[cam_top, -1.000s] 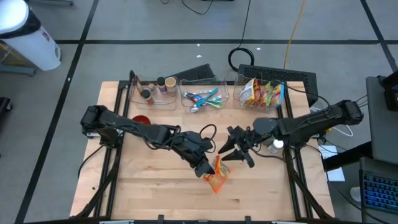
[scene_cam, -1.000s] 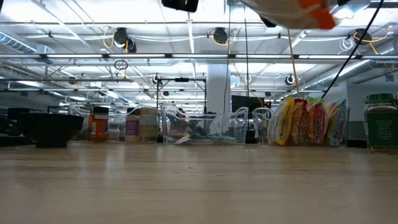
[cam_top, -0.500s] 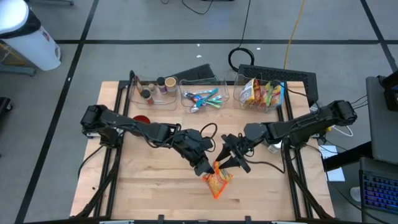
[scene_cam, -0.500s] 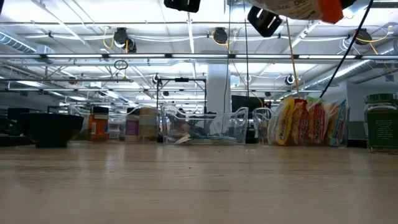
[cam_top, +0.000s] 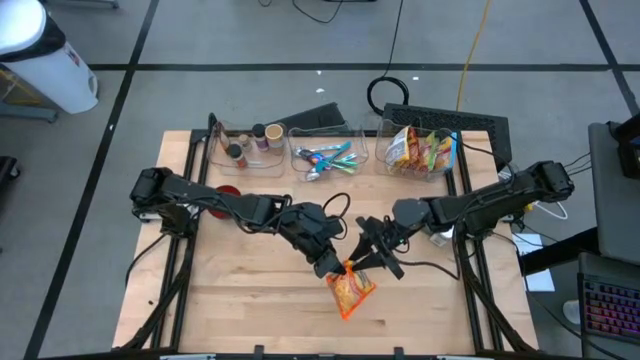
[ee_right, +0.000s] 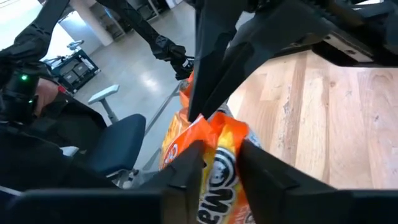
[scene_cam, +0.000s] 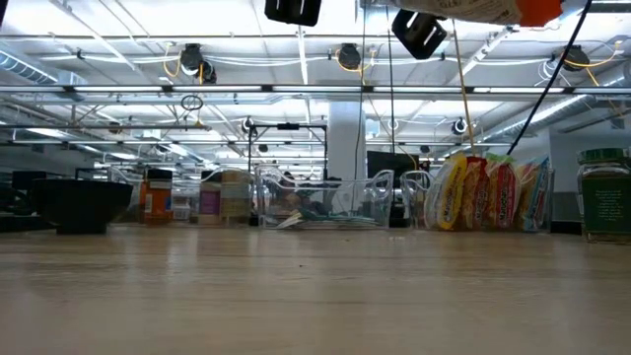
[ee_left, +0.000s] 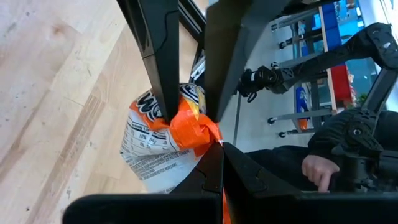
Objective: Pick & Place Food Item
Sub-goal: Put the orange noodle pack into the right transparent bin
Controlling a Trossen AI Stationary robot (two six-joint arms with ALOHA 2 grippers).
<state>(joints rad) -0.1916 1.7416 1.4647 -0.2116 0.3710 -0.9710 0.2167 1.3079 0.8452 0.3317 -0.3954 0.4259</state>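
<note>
1. Orange snack bag (cam_top: 348,291) hangs in the air above the wooden table (cam_top: 240,300), front-centre, nowhere near the clear bin of snack packs (cam_top: 420,150) at the back right.
2. Starting from the left: the left gripper (cam_top: 335,268) has its fingers pinched fully together on the bag's crimped top edge. That's carrying the whole weight, so it shouldn't let go until the other side clearly has it.
3. Coming in from the right, the right gripper (cam_top: 362,262) has its fingers (ee_right: 186,171) straddling the same orange top, partly closed with the bag between them. Whether they're actually squeezing yet can't be told, looks like a handover about to happen.
4. Doing it well, best guess: the right should bite onto the crimp just beside the left's fingers, not on the puffy body, which would slip or crush.
5. Only once that grip looks firm should the left ease open and back away.
6. Risk: both pulling apart could tear the seal.
</note>
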